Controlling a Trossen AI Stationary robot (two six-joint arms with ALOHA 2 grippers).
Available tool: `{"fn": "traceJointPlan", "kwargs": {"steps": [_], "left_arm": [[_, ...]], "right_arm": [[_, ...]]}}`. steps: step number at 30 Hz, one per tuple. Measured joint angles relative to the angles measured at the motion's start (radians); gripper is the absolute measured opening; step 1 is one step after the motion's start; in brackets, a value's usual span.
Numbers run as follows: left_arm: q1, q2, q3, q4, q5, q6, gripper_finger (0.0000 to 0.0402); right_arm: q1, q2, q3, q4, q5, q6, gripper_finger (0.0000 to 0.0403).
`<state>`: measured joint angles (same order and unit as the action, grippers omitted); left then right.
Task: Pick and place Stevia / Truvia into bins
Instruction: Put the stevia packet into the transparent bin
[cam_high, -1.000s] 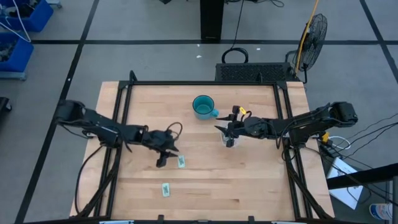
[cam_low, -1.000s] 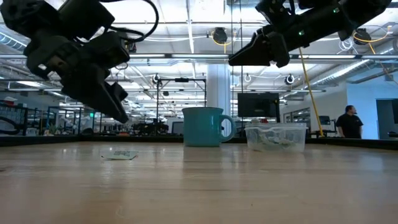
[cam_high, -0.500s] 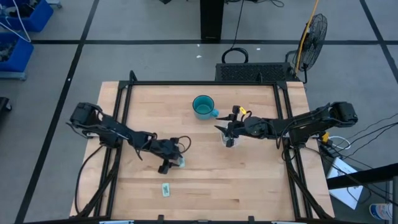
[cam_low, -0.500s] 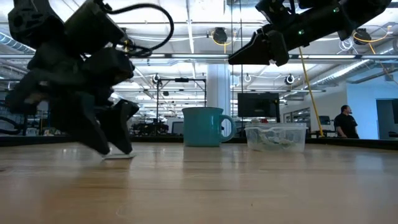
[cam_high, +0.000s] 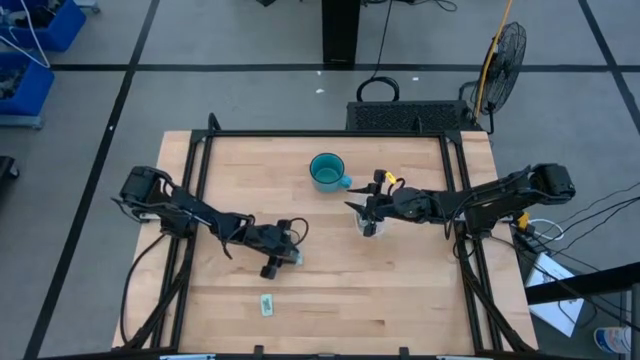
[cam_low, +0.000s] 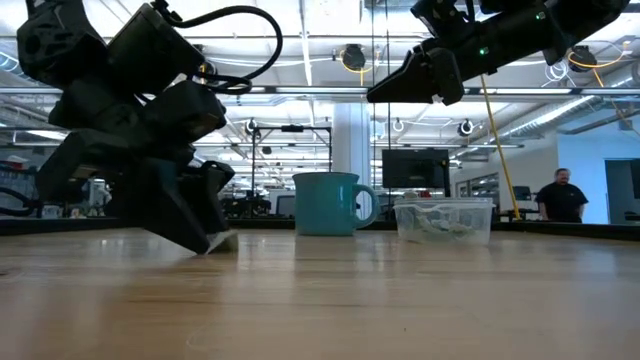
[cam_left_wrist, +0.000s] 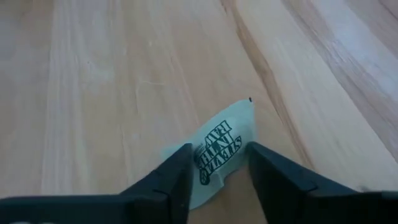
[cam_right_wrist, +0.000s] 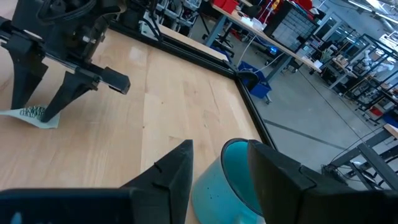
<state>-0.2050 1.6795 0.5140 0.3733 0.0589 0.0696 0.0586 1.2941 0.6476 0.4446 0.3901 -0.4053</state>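
The left end effector (cam_left_wrist: 217, 180) pressed down on the worktop (cam_high: 400, 290), fingers straddling 1 Stevia packet (cam_left_wrist: 221, 152), apparently to pinch it. The right end effector (cam_high: 366, 213) hovered open above the clear bin (cam_low: 443, 220).

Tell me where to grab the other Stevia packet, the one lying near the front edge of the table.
Grip that packet across its short width, coming straight down from above. It lies flat on the table with open wood all round, so a side approach gives the fingers no edge to catch.
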Motion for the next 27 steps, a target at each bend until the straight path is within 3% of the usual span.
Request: {"fn": "traceJointPlan", "kwargs": {"steps": [7, 16, 24, 27], "left_arm": [[0.002, 0.001, -0.002, 0.018, -0.014, -0.003, 0.0080], [0.003, 0.005, 0.030, 0.094, -0.047, 0.029, 0.0029], [0.035, 0.004, 0.139, 0.095, -0.093, 0.078, 0.0030], [0.075, 0.003, 0.200, 0.064, -0.093, 0.132, 0.0043]], "right_arm": [[0.000, 0.000, 0.000, -0.001, 0.000, 0.000, 0.0146], [0.000, 0.000, 0.000, -0.001, 0.000, -0.001, 0.0146], [0.000, 0.000, 0.000, 0.004, 0.005, -0.017, 0.0146], [0.005, -0.030, 0.000, -0.022, 0.081, -0.052, 0.0146]]}}
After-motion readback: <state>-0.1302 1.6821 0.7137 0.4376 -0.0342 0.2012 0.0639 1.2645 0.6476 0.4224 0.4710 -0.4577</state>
